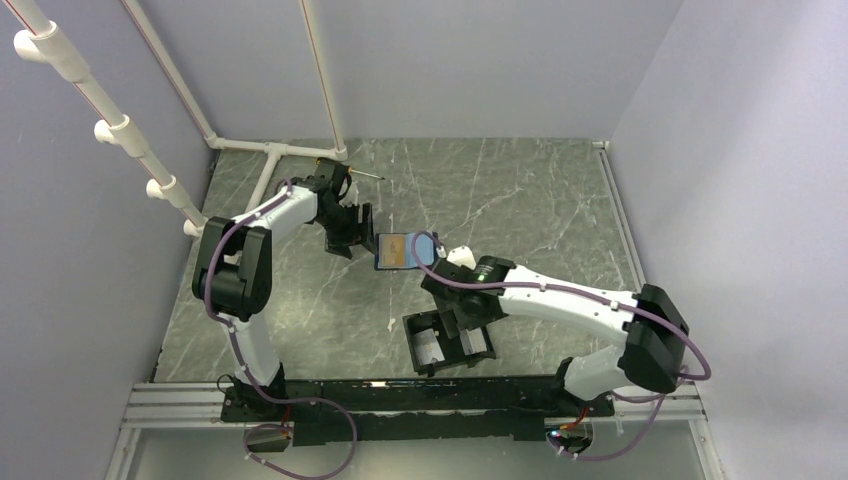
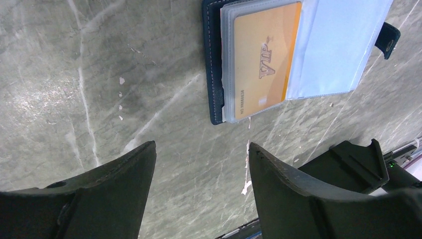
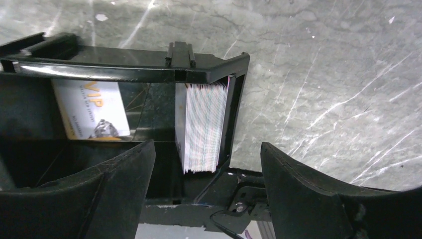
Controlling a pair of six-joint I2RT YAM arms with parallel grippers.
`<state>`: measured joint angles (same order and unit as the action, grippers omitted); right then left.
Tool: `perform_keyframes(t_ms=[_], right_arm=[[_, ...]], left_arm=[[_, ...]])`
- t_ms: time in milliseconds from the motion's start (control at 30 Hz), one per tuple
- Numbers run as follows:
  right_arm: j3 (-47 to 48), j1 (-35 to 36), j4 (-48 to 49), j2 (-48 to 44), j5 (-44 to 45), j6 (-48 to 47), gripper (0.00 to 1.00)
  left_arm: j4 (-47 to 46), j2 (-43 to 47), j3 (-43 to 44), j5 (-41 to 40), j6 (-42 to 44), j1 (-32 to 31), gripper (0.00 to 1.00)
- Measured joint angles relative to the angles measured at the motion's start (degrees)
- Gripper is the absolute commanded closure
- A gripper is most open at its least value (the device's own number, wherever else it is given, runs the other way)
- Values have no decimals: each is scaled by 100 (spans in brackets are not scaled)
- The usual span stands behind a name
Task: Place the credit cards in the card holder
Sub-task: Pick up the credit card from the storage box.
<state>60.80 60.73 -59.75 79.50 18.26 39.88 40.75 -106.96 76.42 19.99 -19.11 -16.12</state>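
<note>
Your left claw is open wide and holds nothing; only the grey table shows between its two fingers. Just above it in the left wrist view, at the top middle of the frame, the blue wallet lies open. An orange card that says VIP is tucked in one of its clear pockets. Your right claw is open wide too, with nothing in it. It hangs over the black box, which fills the left half of the right wrist view. Inside the box a second card with VIP on it sits in the left part. A thick stack of white cards is packed against the right wall. In the top view the wallet sits in the middle of the frame, between your two claws. The box is just below it, partly under the right arm.
</note>
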Motion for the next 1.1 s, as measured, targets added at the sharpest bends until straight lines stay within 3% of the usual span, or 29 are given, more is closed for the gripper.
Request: perform_keyframes(t_ms=[533, 1100], right_arm=[[-282, 155, 227, 739, 118, 85, 35], [35, 260, -144, 789, 426, 232, 65]], left_arm=[[-63, 0, -24, 2, 2, 0, 26], [-66, 2, -28, 7, 33, 0, 25]])
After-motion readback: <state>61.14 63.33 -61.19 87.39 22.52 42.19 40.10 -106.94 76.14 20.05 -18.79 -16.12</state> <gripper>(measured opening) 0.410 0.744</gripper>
